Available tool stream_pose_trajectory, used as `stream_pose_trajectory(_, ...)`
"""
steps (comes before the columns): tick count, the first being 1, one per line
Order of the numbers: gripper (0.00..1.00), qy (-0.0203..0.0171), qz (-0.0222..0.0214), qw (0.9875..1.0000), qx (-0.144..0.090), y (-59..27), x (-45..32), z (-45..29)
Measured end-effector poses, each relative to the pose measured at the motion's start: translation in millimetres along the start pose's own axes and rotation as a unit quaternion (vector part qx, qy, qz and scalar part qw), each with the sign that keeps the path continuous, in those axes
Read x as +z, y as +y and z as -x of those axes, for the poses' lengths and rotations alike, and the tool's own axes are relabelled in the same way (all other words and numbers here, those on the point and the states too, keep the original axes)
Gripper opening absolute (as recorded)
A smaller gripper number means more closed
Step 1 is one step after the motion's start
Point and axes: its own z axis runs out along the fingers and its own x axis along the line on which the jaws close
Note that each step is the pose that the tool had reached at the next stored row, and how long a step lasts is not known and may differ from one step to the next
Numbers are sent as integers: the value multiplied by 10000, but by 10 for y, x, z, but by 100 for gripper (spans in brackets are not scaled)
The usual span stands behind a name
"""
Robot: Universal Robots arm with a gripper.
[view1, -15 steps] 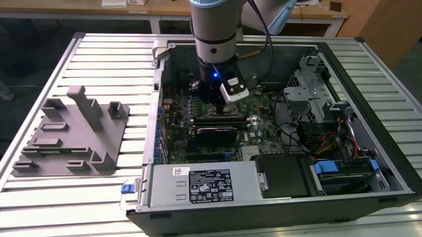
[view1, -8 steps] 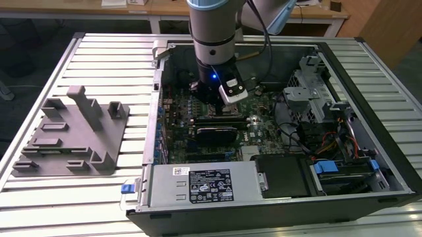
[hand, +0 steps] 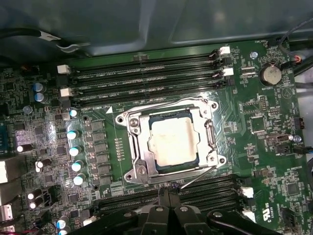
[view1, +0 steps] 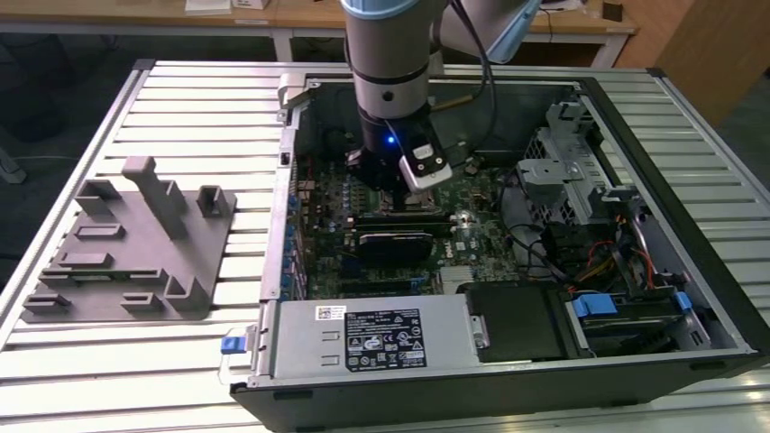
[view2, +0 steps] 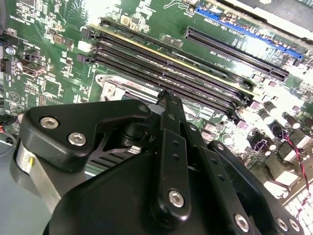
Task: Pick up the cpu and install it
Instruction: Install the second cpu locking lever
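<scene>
An open computer case [view1: 710,298] lies on its side on a slatted metal bench [view1: 193,117], and everything of note sits inside it. The green motherboard [hand: 264,122] covers the case floor; in the first wrist view a metal socket frame [hand: 139,142] is bolted to its middle, and the cpu [hand: 171,141] lies flat inside that frame. The cpu is a small square chip with a pale silver-white top, slightly mottled, edged by a thin darker rim, and the frame's bright steel bars surround it on all sides. Long black memory slots [hand: 146,81] run along the far side of the socket frame, and another set [hand: 205,188] runs along its near side. In the exterior view a grey power supply box with a white label [view1: 373,338] fills the near edge of the case, with a drive cage [view1: 583,176] and bundled cables on the exterior view's right of the motherboard. A grey plastic fixture [view1: 126,244] rests on the bench outside the case, well apart from it. The arm reaches down into the case, and the gripper [hand: 168,193] hangs just above the motherboard beside the socket frame's near edge, its black fingers [hand: 161,205] drawn together with nothing between them and not touching the cpu.
</scene>
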Motion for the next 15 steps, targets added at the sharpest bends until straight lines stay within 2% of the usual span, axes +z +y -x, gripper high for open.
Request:
stream_pose_trajectory(3,11,41,-5,10000,-1,-1,12,-1)
stream_pose_trajectory(10,11,44,-4,10000,-1,-1,15,-1)
stream_pose_trajectory(15,11,49,24,10000,-15,-7,41,-13)
